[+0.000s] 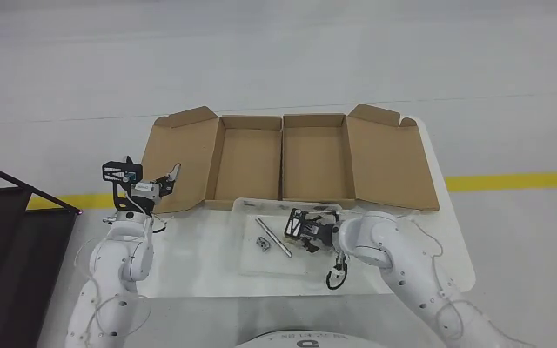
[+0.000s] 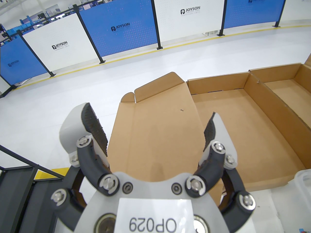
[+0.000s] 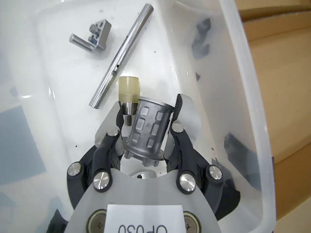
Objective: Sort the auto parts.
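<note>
Ribbed metal sleeve sits clamped between the fingers of the right gripper, low inside the clear plastic bin; left gripper spread wide, holding nothing, above the cardboard box flap.

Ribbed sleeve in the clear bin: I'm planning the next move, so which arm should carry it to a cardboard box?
Right. Its end effector is closed around the ribbed sleeve inside the bin. The left end effector is open near a box flap, away from the bin.
</note>
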Available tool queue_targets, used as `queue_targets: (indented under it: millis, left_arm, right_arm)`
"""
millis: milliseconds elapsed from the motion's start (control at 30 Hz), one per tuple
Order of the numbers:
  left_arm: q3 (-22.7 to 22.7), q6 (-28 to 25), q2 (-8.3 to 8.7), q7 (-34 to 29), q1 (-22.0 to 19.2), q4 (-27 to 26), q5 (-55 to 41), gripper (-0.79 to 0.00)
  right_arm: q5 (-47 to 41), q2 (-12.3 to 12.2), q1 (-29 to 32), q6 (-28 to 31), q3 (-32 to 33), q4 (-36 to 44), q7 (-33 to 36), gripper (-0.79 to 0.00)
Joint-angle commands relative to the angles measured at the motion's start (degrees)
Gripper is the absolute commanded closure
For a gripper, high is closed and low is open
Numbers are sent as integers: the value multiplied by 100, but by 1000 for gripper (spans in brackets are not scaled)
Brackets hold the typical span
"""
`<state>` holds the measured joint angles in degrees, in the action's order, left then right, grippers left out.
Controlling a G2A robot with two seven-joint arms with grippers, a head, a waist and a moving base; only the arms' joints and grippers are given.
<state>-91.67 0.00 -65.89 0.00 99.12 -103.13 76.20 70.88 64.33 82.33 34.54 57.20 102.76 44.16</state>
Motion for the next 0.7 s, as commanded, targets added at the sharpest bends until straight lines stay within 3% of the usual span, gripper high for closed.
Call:
queue_targets:
  millis: [0, 333, 367, 500, 533, 667]
  left_arm:
    - [0, 0, 0, 0, 0, 0, 0, -785]
    - [0, 0, 0, 0, 0, 0, 0, -785]
    - [0, 0, 0, 0, 0, 0, 0, -785]
    - [0, 0, 0, 0, 0, 0, 0, -785]
    - [0, 0, 0, 0, 0, 0, 0, -785]
    - [0, 0, 0, 0, 0, 0, 0, -785]
  right_arm:
    - [-119, -26, 46, 123, 96, 67, -186, 0]
    - [-701, -165, 252, 614, 662, 2, -885, 0]
    - [-717, -169, 237, 605, 651, -53, -810, -95]
    - [-799, -163, 117, 558, 496, -173, -495, -754]
    - [-815, -160, 87, 556, 445, -195, -420, -785]
    - [-898, -152, -38, 522, 307, -261, -208, -785]
